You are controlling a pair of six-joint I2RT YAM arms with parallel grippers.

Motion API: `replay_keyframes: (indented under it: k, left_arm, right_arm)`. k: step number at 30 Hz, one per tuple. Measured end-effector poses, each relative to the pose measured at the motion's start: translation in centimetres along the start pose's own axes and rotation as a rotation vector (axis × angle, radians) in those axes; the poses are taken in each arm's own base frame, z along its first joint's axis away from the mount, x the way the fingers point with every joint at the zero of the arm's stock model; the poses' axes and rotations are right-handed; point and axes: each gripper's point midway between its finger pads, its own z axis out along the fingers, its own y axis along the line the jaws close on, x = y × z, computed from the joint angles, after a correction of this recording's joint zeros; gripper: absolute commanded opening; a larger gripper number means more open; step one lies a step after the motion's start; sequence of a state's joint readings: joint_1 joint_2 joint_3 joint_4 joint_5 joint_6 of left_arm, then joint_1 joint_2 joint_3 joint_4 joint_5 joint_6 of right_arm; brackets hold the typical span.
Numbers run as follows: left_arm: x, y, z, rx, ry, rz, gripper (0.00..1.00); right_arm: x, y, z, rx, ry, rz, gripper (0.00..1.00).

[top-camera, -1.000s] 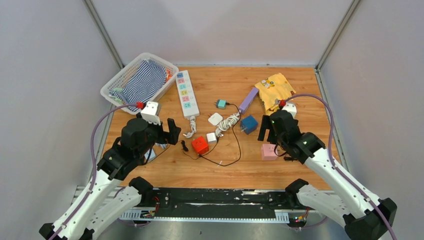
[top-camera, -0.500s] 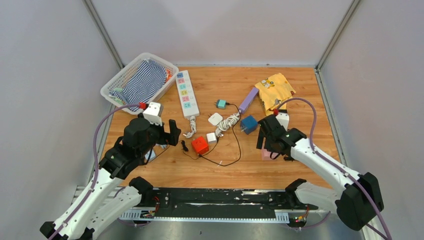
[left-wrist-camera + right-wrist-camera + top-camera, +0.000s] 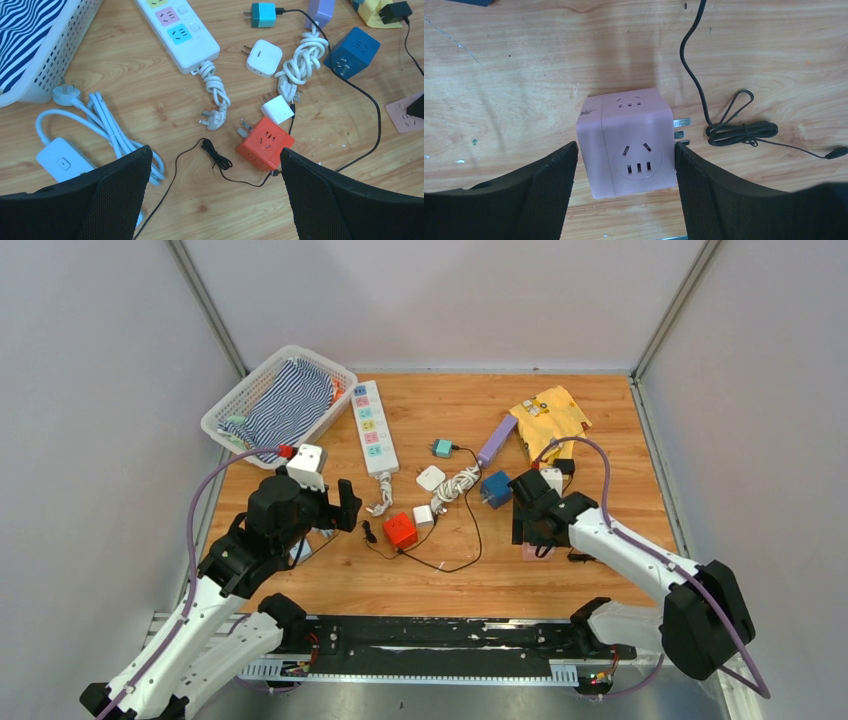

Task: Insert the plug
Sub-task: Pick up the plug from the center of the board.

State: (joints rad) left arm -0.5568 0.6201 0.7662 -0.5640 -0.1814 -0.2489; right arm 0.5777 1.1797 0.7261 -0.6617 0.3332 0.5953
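A pink cube socket (image 3: 626, 145) with its plug prongs on the right side lies on the wooden table. My right gripper (image 3: 625, 150) is open and low over it, with one finger on each side of the cube and close to its walls. In the top view the right gripper (image 3: 535, 525) hides most of the cube (image 3: 537, 548). My left gripper (image 3: 215, 152) is open and empty, above a thin black cable (image 3: 215, 157) and just left of a red cube socket (image 3: 265, 143). A white power strip (image 3: 372, 427) lies at the back left.
A blue cube (image 3: 497, 487), white charger (image 3: 264, 57), teal charger (image 3: 263, 14) and coiled white cord (image 3: 300, 60) lie mid-table. A basket (image 3: 235, 400) with striped cloth is back left, yellow cloth (image 3: 550, 420) back right. A bundled black cable (image 3: 739, 132) lies right of the pink cube.
My right gripper has moved left and down until its fingers stand on either side of the pink cube. The left arm has barely moved.
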Motion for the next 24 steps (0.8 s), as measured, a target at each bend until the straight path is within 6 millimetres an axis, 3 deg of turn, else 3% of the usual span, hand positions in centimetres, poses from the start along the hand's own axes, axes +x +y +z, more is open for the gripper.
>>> replay_keyframes:
  k: [5,10,15,19,24]
  left_arm:
    - [0.0,0.0,0.1,-0.001,0.003,0.003,1.00]
    - [0.1,0.0,0.1,-0.001,0.007,0.004,1.00]
    - [0.1,-0.1,0.1,0.005,0.008,0.008,1.00]
    - [0.3,-0.8,0.2,0.043,0.010,0.008,1.00]
    - [0.5,-2.8,0.1,0.164,-0.007,0.001,1.00]
  right_arm:
    - [0.2,0.1,0.4,-0.002,0.018,-0.039,0.72]
    - [0.5,0.2,0.6,-0.005,0.032,-0.067,0.56]
    - [0.6,0.7,0.3,-0.049,0.041,-0.115,0.48]
    - [0.0,1.9,-0.9,-0.138,0.026,-0.147,0.44]
    - [-2.4,3.8,-3.8,-0.276,-0.057,-0.142,0.42]
